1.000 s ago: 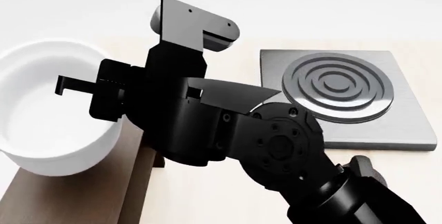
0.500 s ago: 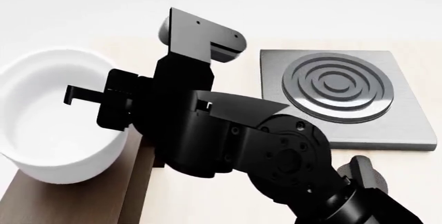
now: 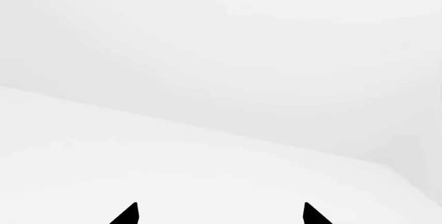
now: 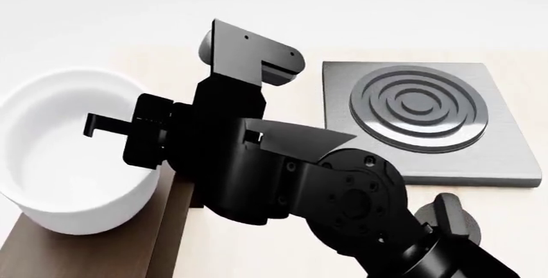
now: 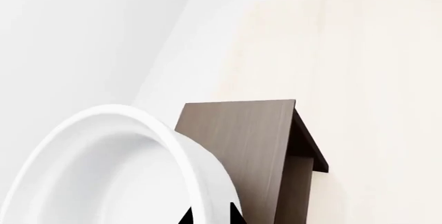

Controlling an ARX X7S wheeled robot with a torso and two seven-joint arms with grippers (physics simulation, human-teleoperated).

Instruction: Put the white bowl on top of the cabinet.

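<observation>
The white bowl is at the left of the head view, over the far part of the dark brown cabinet. I cannot tell whether it touches the top. My right gripper is shut on the bowl's right rim, with one finger inside the bowl. In the right wrist view the white bowl's rim runs between the tips of the right gripper, and the cabinet top lies beyond it. My left gripper is open and empty, facing a plain white surface. It does not show in the head view.
A grey square stove plate with a round ringed burner lies on the pale tabletop to the right of the cabinet. My right arm fills the middle and lower right of the head view. A white wall is behind.
The bowl, held by my right gripper, has come down and slightly to the right, closer to the cabinet top. The right arm has shifted with it.
</observation>
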